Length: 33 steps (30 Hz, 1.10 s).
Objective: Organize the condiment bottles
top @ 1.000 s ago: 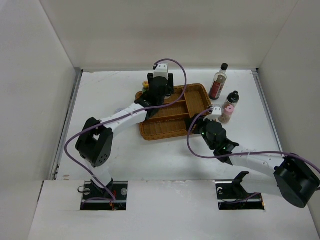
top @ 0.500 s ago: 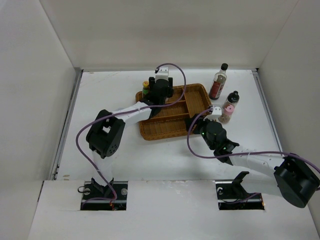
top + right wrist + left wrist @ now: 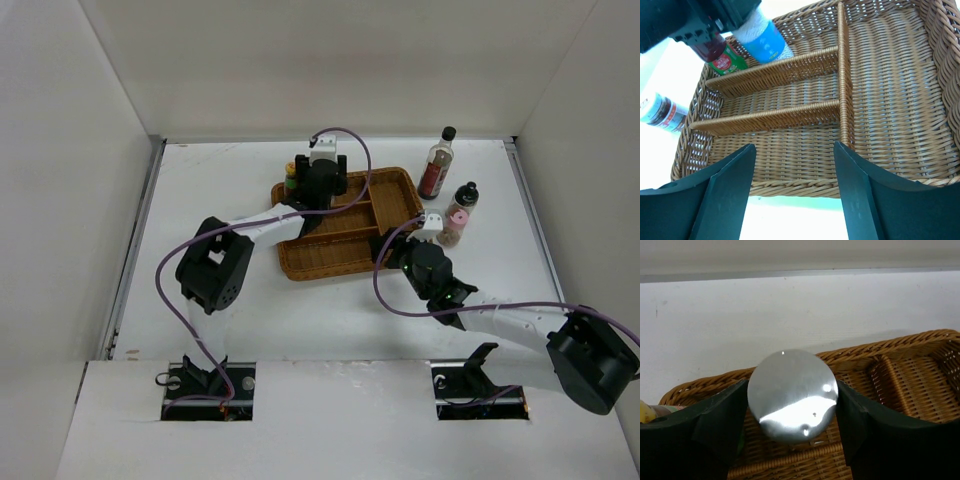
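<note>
Left wrist view, silver-lidded jar between left claw tips, pinched or merely flanked unclear, right claw spread.

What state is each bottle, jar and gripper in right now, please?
Blue-label jar: lidded, in the wicker tray.
Red sauce bottle: capped, upright beside it in the tray.
Tall dark bottle: capped, upright on the table.
Black-capped shaker: upright on the table.
Pink-lidded shaker: upright on the table.
Left gripper: flanking the jar's lid, grip unclear.
Right gripper: open, empty.
</note>
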Tool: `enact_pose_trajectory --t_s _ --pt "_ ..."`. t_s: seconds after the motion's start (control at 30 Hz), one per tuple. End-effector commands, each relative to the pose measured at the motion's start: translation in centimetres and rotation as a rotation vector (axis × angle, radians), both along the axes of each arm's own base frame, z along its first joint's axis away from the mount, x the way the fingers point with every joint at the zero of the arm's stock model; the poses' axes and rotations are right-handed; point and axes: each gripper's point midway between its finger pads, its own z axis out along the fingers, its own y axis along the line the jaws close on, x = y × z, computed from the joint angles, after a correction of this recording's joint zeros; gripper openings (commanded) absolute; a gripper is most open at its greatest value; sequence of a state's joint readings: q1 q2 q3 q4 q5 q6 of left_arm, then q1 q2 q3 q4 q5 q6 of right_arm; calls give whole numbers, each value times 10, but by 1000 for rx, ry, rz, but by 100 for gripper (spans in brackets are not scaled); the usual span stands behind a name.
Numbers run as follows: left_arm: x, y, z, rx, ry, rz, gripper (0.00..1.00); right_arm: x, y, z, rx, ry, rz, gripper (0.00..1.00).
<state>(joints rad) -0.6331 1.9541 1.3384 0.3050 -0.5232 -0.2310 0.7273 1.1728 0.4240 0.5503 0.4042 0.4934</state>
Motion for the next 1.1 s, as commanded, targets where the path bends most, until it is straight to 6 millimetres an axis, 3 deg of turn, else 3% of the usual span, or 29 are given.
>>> enact_pose_trajectory --t_s 0.0,0.17,0.33,0.43,0.53,0.6,0.7,0.87,0.97,1.07 --pt "7 3 66 -98 -146 28 67 5 -1 12 32 -37 -17 71" --pt "-6 -3 100 -129 -190 0 77 4 -3 15 34 -44 -23 71" --pt "-37 -10 147 -180 -249 -47 79 4 -6 18 45 -50 -33 69" --pt "-67 -12 174 -219 -285 -92 77 4 -8 16 46 -50 -41 58" --pt "-101 7 176 -231 -290 -99 72 3 -8 16 42 -45 -38 42" --pt "-117 39 159 -214 -264 -41 72 4 -10 18 45 -47 -44 37" --pt "-141 97 123 -145 -189 94 75 5 -10 15 50 -39 -50 37" --pt "-174 180 46 -88 -13 282 83 5 -9 14 55 -40 -48 64" --pt "-173 201 15 -97 55 314 86 5 -5 15 54 -40 -37 77" --pt "-160 205 -7 -105 116 306 87 6 -4 14 48 -42 -36 82"
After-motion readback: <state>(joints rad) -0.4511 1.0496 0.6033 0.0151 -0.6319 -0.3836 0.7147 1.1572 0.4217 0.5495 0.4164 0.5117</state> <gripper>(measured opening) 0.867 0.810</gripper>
